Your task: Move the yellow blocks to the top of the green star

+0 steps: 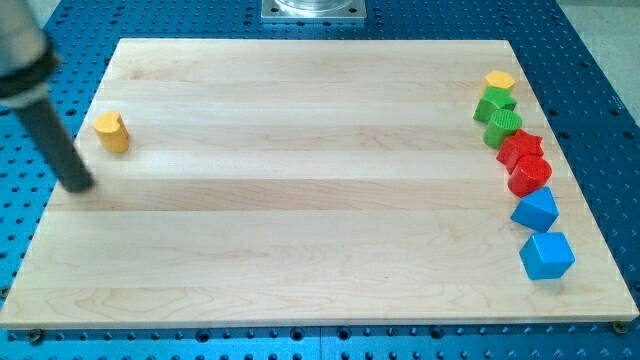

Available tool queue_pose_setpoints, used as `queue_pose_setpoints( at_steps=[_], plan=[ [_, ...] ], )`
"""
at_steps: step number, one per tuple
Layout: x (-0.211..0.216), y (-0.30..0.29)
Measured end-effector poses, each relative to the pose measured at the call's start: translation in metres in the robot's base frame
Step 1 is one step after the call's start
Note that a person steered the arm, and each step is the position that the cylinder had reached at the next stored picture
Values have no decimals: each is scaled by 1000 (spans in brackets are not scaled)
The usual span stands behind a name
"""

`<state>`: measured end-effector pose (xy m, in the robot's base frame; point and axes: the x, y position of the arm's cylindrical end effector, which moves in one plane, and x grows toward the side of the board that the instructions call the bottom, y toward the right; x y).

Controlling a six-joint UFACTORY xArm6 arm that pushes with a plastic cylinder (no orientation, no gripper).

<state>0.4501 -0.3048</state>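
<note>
One yellow block point(499, 80) sits upper right, touching the green star point(493, 103) from above. Second yellow block point(112, 132) remains upper left; my tip point(82, 186) just below-left, no gripper. Half done.

No legible text or markings anywhere
</note>
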Motion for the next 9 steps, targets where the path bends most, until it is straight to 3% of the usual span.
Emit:
queue_pose_setpoints(
  at_steps=[1, 2, 4, 6, 7, 8, 9],
  plan=[
    [-18, 16],
    [-73, 45],
    [-130, 202],
    [-124, 341],
    [-137, 376],
    [-154, 338],
    [-168, 402]
  ],
)
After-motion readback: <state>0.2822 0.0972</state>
